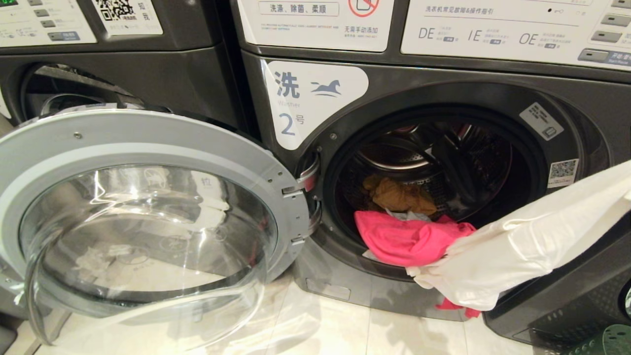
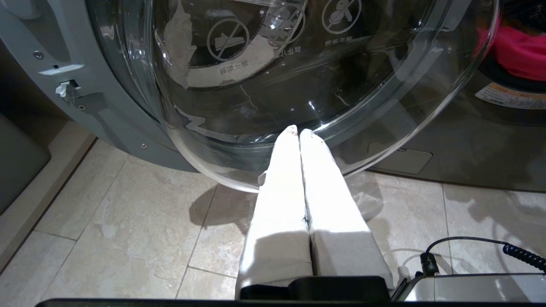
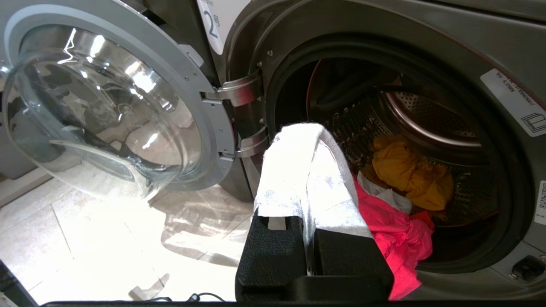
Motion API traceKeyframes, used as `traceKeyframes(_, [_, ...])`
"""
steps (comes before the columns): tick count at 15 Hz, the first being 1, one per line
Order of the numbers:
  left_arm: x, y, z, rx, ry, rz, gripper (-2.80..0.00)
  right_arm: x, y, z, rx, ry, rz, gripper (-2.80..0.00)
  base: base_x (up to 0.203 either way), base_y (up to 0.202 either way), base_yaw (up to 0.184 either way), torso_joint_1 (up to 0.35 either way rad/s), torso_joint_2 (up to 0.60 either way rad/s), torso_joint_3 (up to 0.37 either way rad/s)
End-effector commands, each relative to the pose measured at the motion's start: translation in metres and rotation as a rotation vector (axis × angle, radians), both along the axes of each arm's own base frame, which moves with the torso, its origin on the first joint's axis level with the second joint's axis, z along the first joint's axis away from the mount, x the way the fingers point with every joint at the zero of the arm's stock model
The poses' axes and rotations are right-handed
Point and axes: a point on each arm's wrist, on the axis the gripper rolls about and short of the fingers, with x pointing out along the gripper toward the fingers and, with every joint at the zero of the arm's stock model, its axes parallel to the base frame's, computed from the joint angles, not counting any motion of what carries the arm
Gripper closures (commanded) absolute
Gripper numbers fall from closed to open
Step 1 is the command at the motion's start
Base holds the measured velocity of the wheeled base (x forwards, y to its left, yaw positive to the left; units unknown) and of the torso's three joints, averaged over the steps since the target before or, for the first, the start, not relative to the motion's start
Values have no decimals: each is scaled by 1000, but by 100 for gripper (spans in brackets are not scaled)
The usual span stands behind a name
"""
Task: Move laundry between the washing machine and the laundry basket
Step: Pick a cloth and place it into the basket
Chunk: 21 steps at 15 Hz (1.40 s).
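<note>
The right gripper [image 3: 308, 140], fingers pressed together, pinched a white garment beside the red-pink garment [image 1: 404, 239] hanging over the washing machine [image 1: 493, 98] rim; the left gripper's [image 2: 297, 131] fingers were pressed together, empty

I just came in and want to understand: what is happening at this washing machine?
The washing machine marked 2 stands with its door swung open. A pink garment hangs over the drum's lip, with a mustard garment deeper inside. The right gripper, shut on a white garment, is at the drum opening beside the pink garment. The left gripper is shut, low by the door glass. The green basket is at the right.
</note>
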Motion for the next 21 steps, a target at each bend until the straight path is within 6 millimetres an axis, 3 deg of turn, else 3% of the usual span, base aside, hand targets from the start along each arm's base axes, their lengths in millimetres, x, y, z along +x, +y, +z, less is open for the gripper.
traceKeyframes(1, [0, 0, 0, 1, -1, 0, 0, 6, 4, -1, -11, 17, 0, 0, 0, 0, 0, 0, 0, 0])
traceKeyframes(12, [0, 0, 0, 1, -1, 0, 0, 71, 38, -7, -77, 185, -159, 0, 0, 0, 0, 0, 0, 0])
traceKeyframes(16, [0, 0, 0, 1, -1, 0, 0, 97, 41, -12, -76, 244, -227, 0, 0, 0, 0, 0, 0, 0])
traceKeyframes(21, [0, 0, 0, 1, -1, 0, 0, 135, 47, -15, -17, 183, -287, 0, 0, 0, 0, 0, 0, 0])
